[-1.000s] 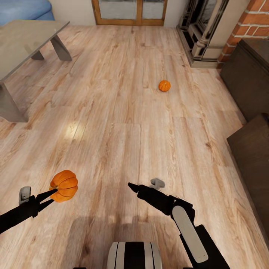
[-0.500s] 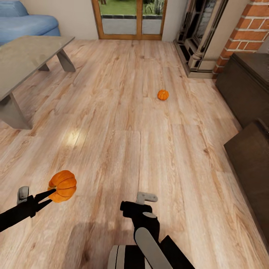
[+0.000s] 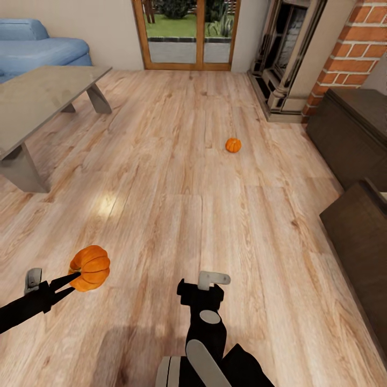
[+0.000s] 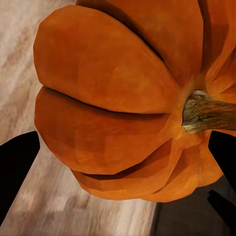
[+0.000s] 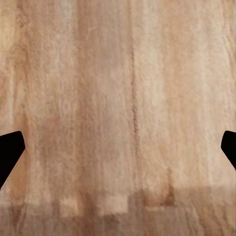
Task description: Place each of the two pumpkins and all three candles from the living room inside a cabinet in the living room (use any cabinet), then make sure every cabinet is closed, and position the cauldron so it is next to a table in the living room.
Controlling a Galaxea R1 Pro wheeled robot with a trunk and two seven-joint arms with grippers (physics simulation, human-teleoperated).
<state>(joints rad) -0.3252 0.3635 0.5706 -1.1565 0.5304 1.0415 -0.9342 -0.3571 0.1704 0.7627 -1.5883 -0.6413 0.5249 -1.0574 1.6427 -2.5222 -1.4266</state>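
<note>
Only close-up, pumpkin (image 4: pixel 118 98) stem (image 4: pixel 209 112)

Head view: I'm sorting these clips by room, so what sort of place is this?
Most likely a living room: a blue sofa behind a low coffee table, a brick fireplace on the right-hand wall, and glazed wooden doors opening onto a garden.

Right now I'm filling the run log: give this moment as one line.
left pincer: shut on held pumpkin | right pincer: open, over floor | second pumpkin: on floor
</note>
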